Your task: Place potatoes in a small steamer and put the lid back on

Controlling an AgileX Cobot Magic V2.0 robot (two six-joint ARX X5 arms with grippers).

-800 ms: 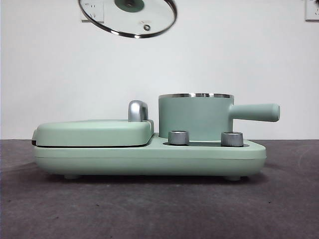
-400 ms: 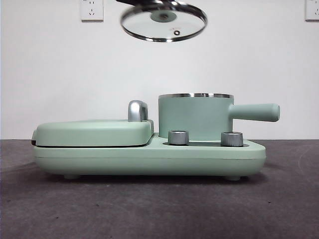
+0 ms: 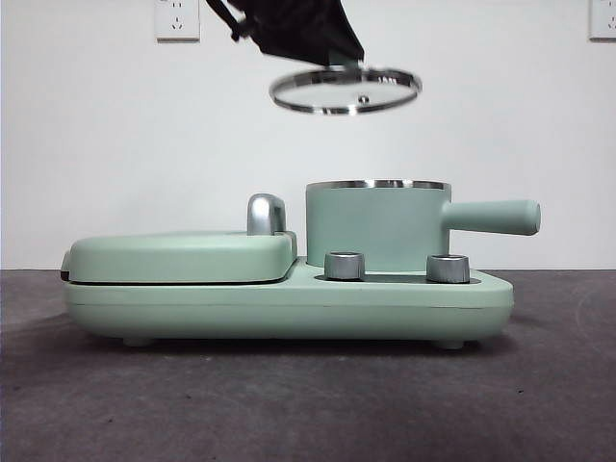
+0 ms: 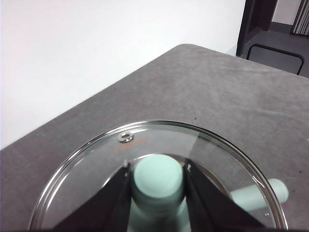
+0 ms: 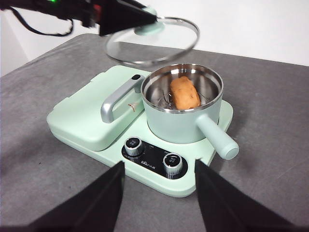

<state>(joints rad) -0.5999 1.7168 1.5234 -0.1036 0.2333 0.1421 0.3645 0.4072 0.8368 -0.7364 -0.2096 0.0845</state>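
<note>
Left gripper (image 4: pixel 158 181) has its jaws clamped on the mint knob of the lid (image 3: pixel 345 90), holding it in the air above the small steamer (image 3: pixel 375 226) and a bit off-centre toward the griddle cover (image 3: pixel 183 256). We see the potato (image 5: pixel 185 93) already inside, so only lowering and seating the lid remains. Right gripper (image 5: pixel 159 193) waits well back, jaws about half open, empty.

bare lab: grey table (image 5: pixel 285 96), white wall (image 3: pixel 96 144).

One potato (image 5: pixel 185 93) lies in one steamer pot (image 5: pixel 182 116), with one glass lid (image 3: pixel 345 90), one griddle cover (image 5: pixel 87 116), two control knobs (image 5: pixel 133 145) and two tools (image 5: pixel 159 203) present.
</note>
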